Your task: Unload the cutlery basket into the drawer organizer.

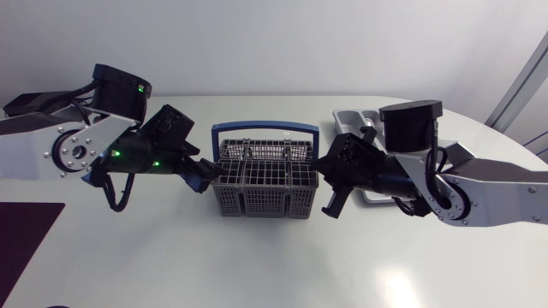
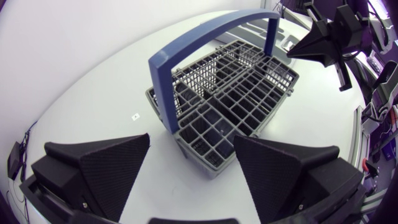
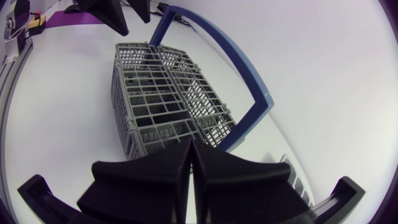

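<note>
The left gripper [image 2: 193,142] is hanging with its jaws wide apart, one end of the cutlery basket [image 2: 230,93] sitting just ahead of them. The right gripper [image 3: 191,163] is resting with jaws pressed together on nothing, the basket's other end just ahead. The drawer organizer [image 1: 347,120] is lying beside it.

Bright, even overhead light; soft shadow under basket [image 1: 265,181]; glare patches on white table [image 1: 171,257].

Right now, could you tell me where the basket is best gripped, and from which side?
Probably the top bar of the blue handle, taken from above. The handle arches upright across the basket with open space beneath it, so the flat bar can be straddled and pinched across its width.
</note>
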Robot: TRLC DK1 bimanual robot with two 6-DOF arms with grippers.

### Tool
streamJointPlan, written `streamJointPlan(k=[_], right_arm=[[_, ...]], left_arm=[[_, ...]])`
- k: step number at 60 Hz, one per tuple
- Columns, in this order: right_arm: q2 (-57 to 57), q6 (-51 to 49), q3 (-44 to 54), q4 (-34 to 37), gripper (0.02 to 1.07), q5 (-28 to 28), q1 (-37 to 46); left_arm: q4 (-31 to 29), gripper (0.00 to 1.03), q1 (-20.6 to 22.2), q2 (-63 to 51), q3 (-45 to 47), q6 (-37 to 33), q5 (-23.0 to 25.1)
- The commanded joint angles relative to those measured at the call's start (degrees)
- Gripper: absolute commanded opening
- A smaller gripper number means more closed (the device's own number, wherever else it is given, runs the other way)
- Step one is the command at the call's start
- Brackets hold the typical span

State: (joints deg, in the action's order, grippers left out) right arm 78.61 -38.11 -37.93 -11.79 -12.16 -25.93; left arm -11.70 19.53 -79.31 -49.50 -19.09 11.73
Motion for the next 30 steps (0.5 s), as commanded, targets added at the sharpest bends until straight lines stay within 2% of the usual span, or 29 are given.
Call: streamJointPlan(k=[1,16,23,30], right_arm=[[1.37,0.93,0.05,0.01,0.07,-0.23,-0.08],[2.69,0.40,1.55,-1.04,0.07,-0.23,-0.35],[0.14,0.49,1.28,-0.51,0.07,-0.23,-0.35],[-3.02,0.58,0.76,1.24,0.07,-0.23,-0.26]], left_arm=[[0.81,0.98,-0.81,-4.98,0.54,0.99,0.14],[3.09,0.98,0.33,-7.97,1.77,1.07,-2.50],[2.56,0.98,0.07,-3.05,1.68,1.16,-2.50],[-0.60,0.98,-0.19,3.11,0.98,1.16,-2.50]])
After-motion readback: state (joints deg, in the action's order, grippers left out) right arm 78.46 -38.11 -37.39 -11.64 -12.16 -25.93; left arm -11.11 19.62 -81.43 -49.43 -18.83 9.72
